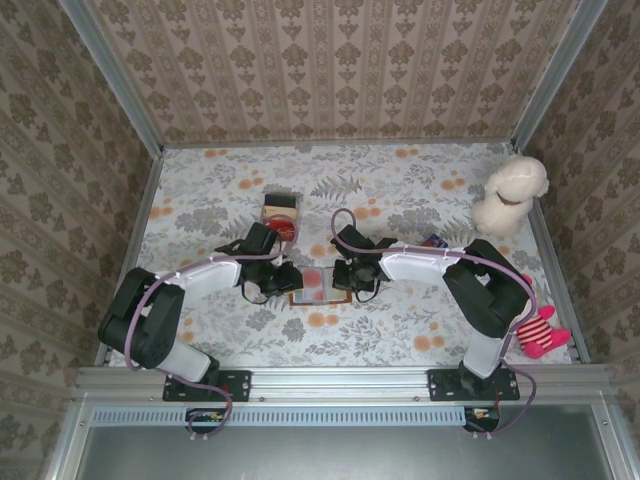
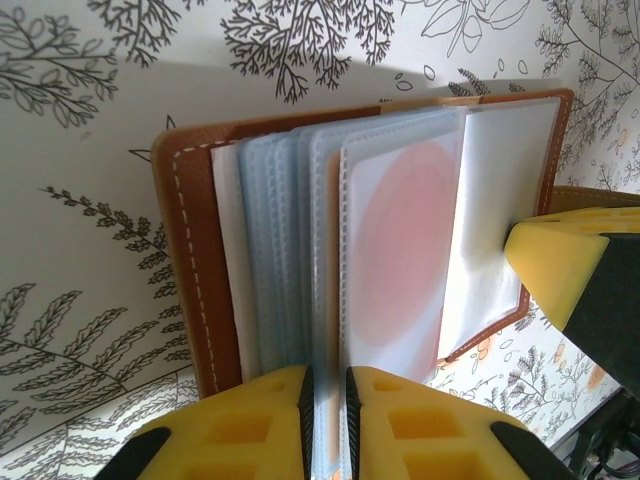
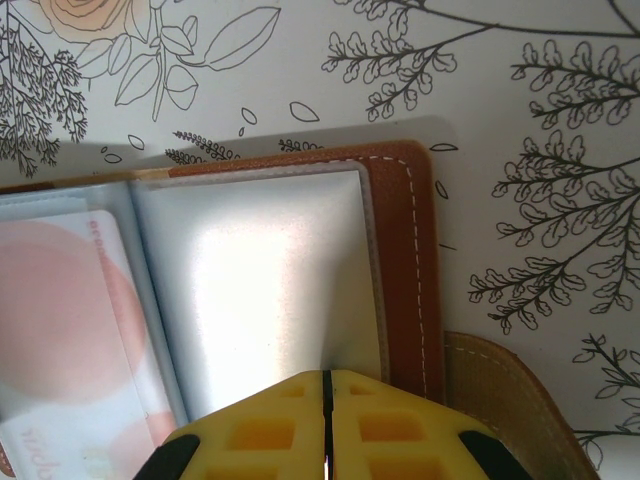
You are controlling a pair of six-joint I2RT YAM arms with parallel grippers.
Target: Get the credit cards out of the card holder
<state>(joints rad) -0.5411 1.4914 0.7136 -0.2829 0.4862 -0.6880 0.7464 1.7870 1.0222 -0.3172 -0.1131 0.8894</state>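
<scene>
Left gripper (image 2: 325, 405) is pinched narrow on clear sleeves of the card holder (image 2: 185, 250). The right gripper (image 3: 327, 400), fingertips together, sits over its right page. Between them the holder lies open and flat on the table (image 1: 420, 320), long axis left-right, spine near-far. One sleeve shows a pink-circled credit card (image 2: 400, 260). Farther off stands a striped box (image 1: 281, 212).

Beige damask wallpaper walls (image 1: 340, 60) at 9, 12, 3 o'clock; floral-print table surface (image 1: 420, 190); aluminium rail (image 1: 340, 381) at 6 o'clock; even light
</scene>
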